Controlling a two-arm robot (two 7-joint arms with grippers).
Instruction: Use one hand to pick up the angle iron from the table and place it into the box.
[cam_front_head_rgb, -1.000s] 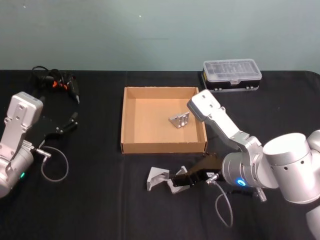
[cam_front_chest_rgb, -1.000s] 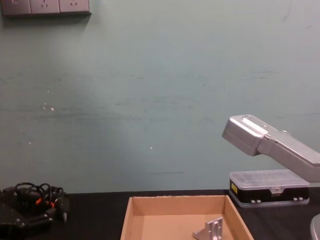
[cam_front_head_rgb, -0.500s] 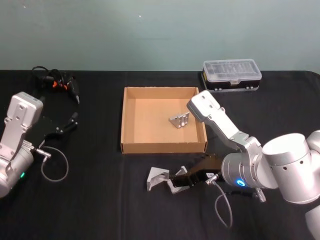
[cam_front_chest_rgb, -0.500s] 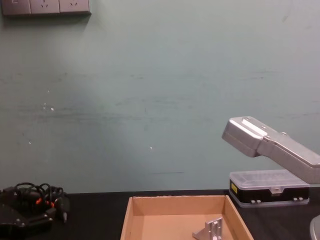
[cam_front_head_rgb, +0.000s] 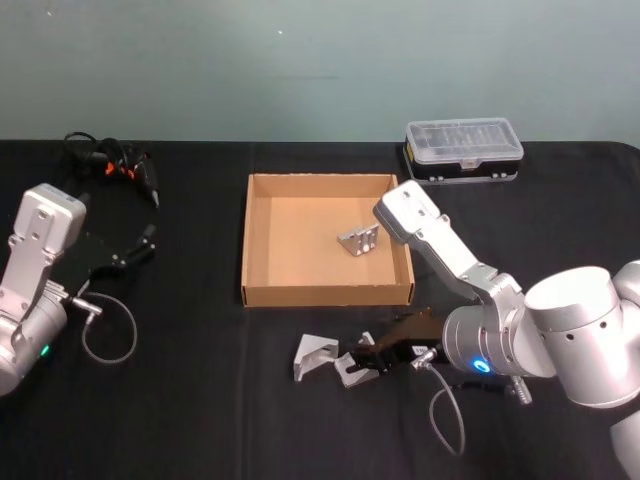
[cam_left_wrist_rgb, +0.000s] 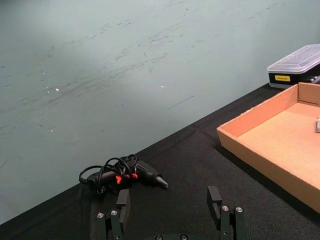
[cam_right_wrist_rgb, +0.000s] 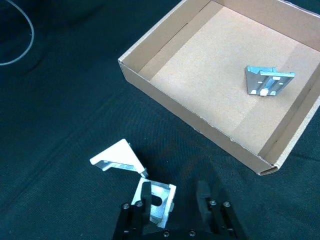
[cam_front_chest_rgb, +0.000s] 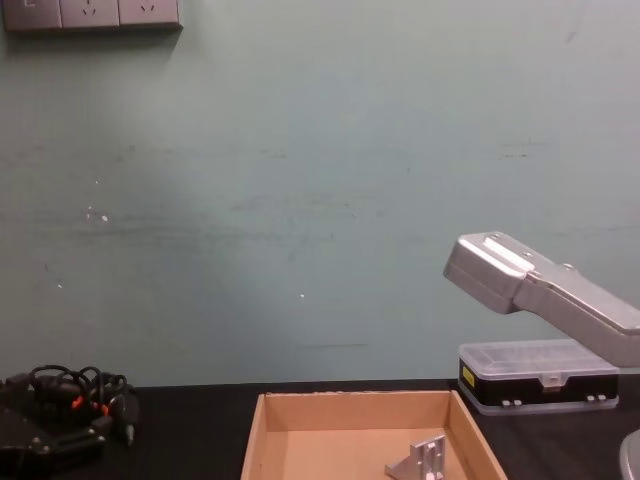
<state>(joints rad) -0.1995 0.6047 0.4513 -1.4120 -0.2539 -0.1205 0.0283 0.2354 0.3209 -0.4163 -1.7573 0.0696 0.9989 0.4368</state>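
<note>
The right gripper (cam_front_head_rgb: 366, 354) is held low over the black table (cam_front_head_rgb: 200, 400), just in front of the near wall of the box (cam_front_head_rgb: 262, 290). Its two black fingers (cam_right_wrist_rgb: 202, 192) are spread apart and nothing is clamped between them. One angle iron (cam_right_wrist_rgb: 159, 199), a small silver bracket, lies on the table at the fingertips. One finger is seen overlapping its edge, and a clear gap is left between the bracket and the other finger; whether that finger touches the metal cannot be told.

A second angle iron (cam_right_wrist_rgb: 118, 158), paler and triangular, lies on the table just beside the first, farther from the gripper and apart from the fingers. The silver-grey right arm (cam_front_chest_rgb: 540, 290) is bent up behind the gripper and crosses the right wall of the box towards the back.

The box is a shallow, open tan cardboard tray set in the middle of the table. A third angle iron (cam_front_head_rgb: 358, 240) rests on its floor towards the right wall, standing on one flange.

Behind the box, at the far right of the table, a small case with a clear lid and black base (cam_front_head_rgb: 463, 150) is placed against the pale green wall. At the far left a tangled bundle of black cable with orange parts (cam_front_head_rgb: 110, 165) lies on the table.

The left gripper (cam_front_head_rgb: 140, 246) is parked over the left side of the table, well apart from the box, with its fingers open and empty
</note>
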